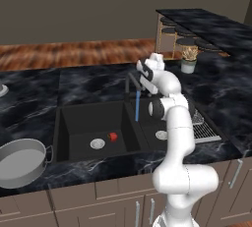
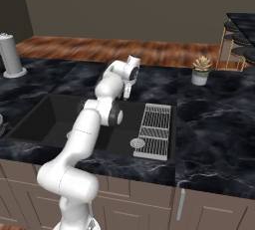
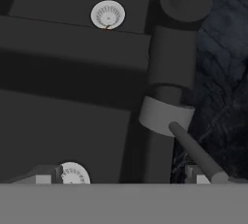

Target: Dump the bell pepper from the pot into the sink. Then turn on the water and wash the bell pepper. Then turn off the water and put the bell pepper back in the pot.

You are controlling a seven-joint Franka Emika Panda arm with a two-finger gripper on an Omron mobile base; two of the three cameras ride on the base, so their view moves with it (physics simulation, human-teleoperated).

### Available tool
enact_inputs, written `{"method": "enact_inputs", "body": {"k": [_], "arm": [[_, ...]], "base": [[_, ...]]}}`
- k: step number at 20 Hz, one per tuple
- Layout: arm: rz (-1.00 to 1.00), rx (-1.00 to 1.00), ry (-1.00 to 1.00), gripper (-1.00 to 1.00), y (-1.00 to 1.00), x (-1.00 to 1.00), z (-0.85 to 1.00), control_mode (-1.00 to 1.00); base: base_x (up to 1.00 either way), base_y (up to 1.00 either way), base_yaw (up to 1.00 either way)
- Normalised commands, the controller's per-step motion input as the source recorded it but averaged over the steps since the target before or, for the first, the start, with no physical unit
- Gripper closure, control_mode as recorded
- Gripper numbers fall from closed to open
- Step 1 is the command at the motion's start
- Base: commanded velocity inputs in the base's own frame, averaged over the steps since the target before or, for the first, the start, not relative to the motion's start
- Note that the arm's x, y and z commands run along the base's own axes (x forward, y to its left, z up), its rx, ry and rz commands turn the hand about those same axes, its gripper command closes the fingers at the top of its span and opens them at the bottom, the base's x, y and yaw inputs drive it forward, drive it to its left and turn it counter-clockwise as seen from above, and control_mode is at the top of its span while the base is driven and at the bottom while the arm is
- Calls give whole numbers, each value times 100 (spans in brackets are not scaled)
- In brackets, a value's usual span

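The water was running, a thin blue stream dropping from the dark faucet into the black sink. The bell pepper sat on the floor of the left basin, a small red block just beside the round silver drain there, and off to the side of where the stream fell. The gripper hung over the back rim of the sink right at the faucet, jaws spread wide with nothing between them. From the hand view, the faucet body and its slim lever stood close below, the lever angling toward the lower right, with both drains showing on the dark basin floors. The pot rested on the black marble counter at the sink's front left corner, upright, its pale inside bare, well apart from the pepper. In the right base view a ribbed drying rack lay over the right side of the sink, and a small potted plant stood farther back on the counter.
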Motion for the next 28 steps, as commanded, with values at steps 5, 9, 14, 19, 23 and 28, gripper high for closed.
{"method": "enact_inputs", "body": {"k": [5,9,14,19,23,28], "arm": [[0,-19,8,-100,0,-10,-100,-100],[0,-4,-3,-100,-1,-36,-26,-100],[0,7,-15,-100,-28,-68,41,-100],[0,20,-19,-100,-61,-81,18,-100],[0,9,-28,-100,-10,-98,-46,-100],[0,3,-36,-100,0,-91,-60,-100]], "base": [[0,0,0],[0,0,0],[0,0,0],[0,0,0],[0,0,0],[0,0,0]]}}
